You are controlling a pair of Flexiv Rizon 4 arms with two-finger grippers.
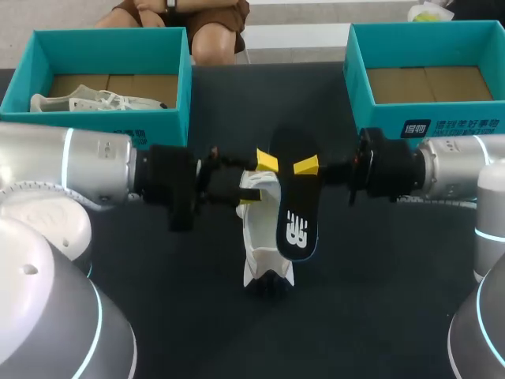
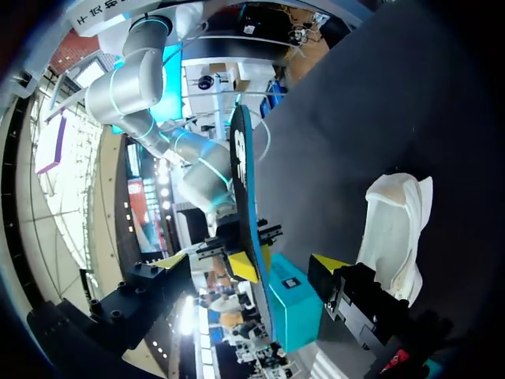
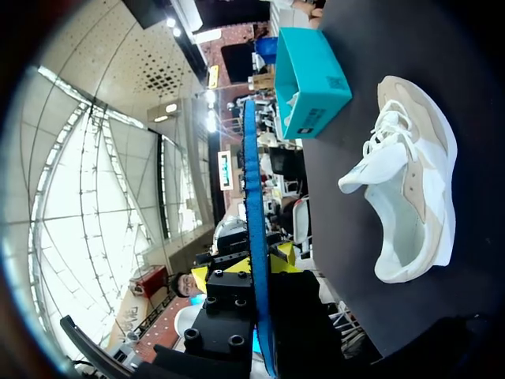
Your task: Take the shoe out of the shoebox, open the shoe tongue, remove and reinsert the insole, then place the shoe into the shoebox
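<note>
right fingers (image 1: 306, 166): pinching insole (image 1: 297, 207) above shoe (image 1: 264, 253)
left fingers (image 2: 328, 264): spreading wide, gripping nothing, beside shoe
shoe: lying mid-counter (image 1: 379, 300)

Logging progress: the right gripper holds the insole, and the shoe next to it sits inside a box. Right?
Not quite. The right gripper does hold the insole, but the shoe next to it lies on the table, not in a box, as the head view shows.
</note>
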